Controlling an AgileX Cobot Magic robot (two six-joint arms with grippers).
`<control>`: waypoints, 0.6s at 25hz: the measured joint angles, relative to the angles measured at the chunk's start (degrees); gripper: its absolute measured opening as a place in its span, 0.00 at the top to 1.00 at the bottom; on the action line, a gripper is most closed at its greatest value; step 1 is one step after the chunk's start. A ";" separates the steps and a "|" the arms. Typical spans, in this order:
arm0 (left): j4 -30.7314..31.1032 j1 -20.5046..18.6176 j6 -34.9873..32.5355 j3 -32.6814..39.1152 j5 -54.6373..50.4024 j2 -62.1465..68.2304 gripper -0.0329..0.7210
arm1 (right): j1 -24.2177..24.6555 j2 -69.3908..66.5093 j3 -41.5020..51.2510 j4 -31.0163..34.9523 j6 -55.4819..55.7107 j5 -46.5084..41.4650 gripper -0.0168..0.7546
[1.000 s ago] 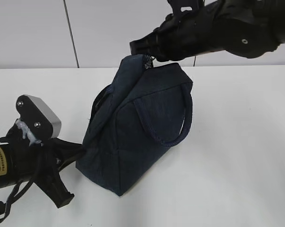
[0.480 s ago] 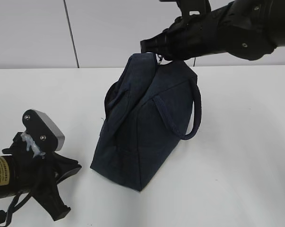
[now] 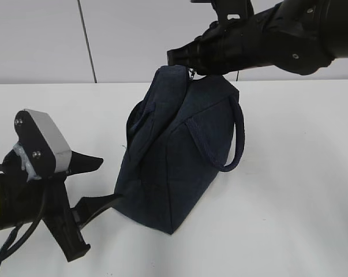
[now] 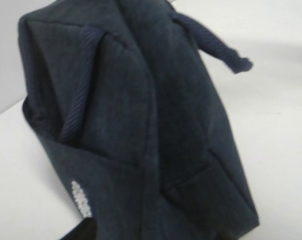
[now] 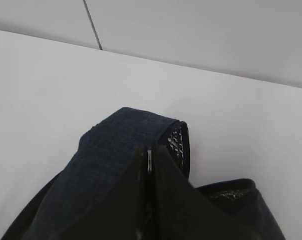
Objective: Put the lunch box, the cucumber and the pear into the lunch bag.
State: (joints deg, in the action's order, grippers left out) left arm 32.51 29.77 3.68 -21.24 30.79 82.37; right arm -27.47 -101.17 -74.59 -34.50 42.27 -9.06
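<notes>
1. Fabric first: the large dark navy boxy lunch bag (image 3: 176, 158) stands tilted on the white worktop (image 3: 289, 190), its top corner lifted toward the back wall and its base resting on the surface.
2. A navy loop handle (image 3: 234, 144) hangs down the bag's right side in the exterior view.
3. The right tool (image 3: 188, 64), black and reaching in from the upper right, is pinched closed at the bag's top edge, where a small silver zipper pull (image 3: 192, 73) shows just below its tip.
4. From the right wrist view, the closed fingers sit pressed together over the bag's top, and a strip of silver foil lining (image 5: 177, 142) shows in a narrow gap beside them.
5. The left tool (image 3: 93, 184), low on the left, has its jaws spread apart, one finger above and one below, its lower finger reaching to the bag's bottom left corner; it grips nothing.
6. The left wrist view is filled by the bag's navy side, with a short white stitched mark (image 4: 80, 198) near the lower edge.
</notes>
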 joint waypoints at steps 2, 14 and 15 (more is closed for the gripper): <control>1.36 1.55 0.69 0.11 0.18 -0.96 0.39 | -0.13 0.00 0.00 0.43 0.00 0.00 0.98; -4.99 3.15 -0.84 -1.73 2.10 1.31 0.45 | -8.29 0.00 0.00 0.35 0.00 -0.10 0.98; -5.67 3.15 -0.91 -2.88 2.03 2.06 0.45 | -8.44 0.00 0.00 0.32 0.00 -0.10 0.98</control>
State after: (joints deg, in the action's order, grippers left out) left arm 26.84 32.92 2.77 -24.12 32.82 84.43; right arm -35.91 -101.17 -74.59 -34.18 42.27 -9.16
